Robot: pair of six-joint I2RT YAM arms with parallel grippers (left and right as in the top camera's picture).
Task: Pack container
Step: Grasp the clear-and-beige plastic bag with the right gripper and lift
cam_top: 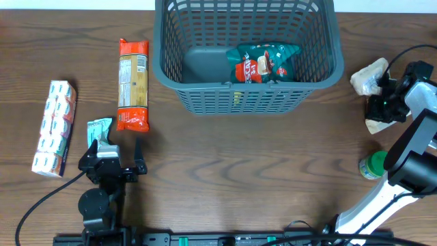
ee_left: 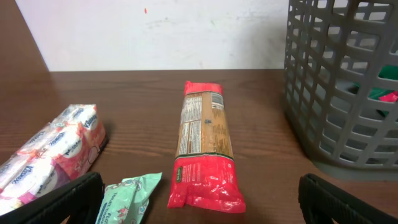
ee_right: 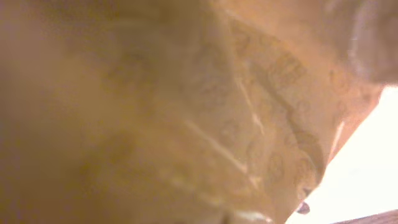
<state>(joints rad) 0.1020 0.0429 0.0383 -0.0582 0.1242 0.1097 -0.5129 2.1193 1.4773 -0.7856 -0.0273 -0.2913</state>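
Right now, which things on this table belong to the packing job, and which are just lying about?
Job: dark grey lattice plastic basket; teal-and-red snack bag inside it; tan crinkly bag; red pasta packet; pink-and-white tissue multipack; small mint-green packet; round green-topped item.
Lying about: black cable, front left.

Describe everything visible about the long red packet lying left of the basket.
The long red packet is a narrow pack of crinkly, glossy film. It is red at both crimped ends, with a tan middle bearing a printed label panel. It looks sealed and full. It lies flat on the brown wooden table, left of the grey basket and clear of it. A small mint-green packet lies close by its near end. Nothing grips it.
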